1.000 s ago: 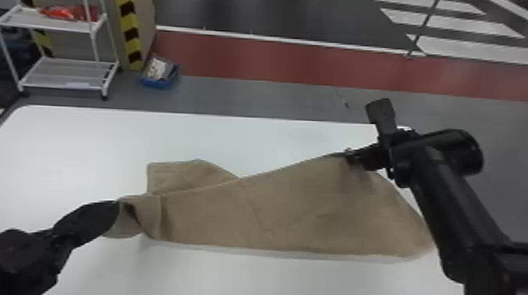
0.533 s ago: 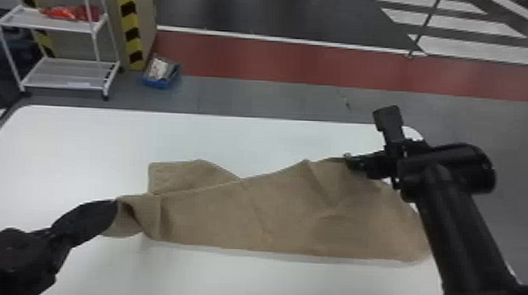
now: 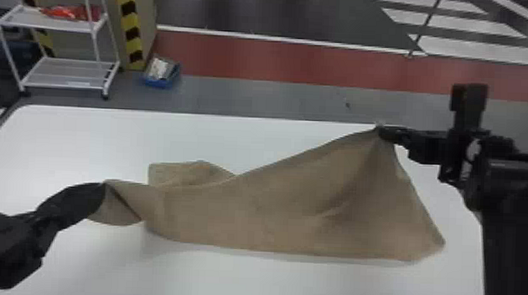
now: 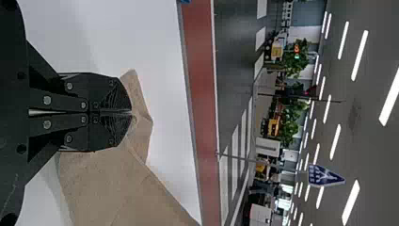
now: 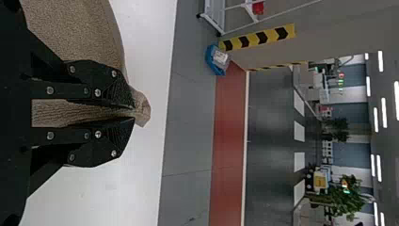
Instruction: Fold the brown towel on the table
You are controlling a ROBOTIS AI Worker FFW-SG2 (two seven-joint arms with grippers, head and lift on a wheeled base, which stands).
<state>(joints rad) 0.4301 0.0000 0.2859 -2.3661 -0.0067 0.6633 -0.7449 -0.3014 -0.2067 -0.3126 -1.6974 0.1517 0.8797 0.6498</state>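
Got the brown towel [image 3: 273, 216] pinched in the left claw [image 4: 131, 113] and hiked up in the right claw [image 5: 134, 113], otherwise draped over the desk [image 3: 229, 280], probably to get that edge taut for a tidy fold tbh.

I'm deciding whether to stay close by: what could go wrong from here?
The right gripper pinches the brown towel with just a small bit poking past its tips, so that corner could slip out. Cloth is turned over beside the left gripper, which might leave a crooked fold. The flap at the far side could bunch up underneath.
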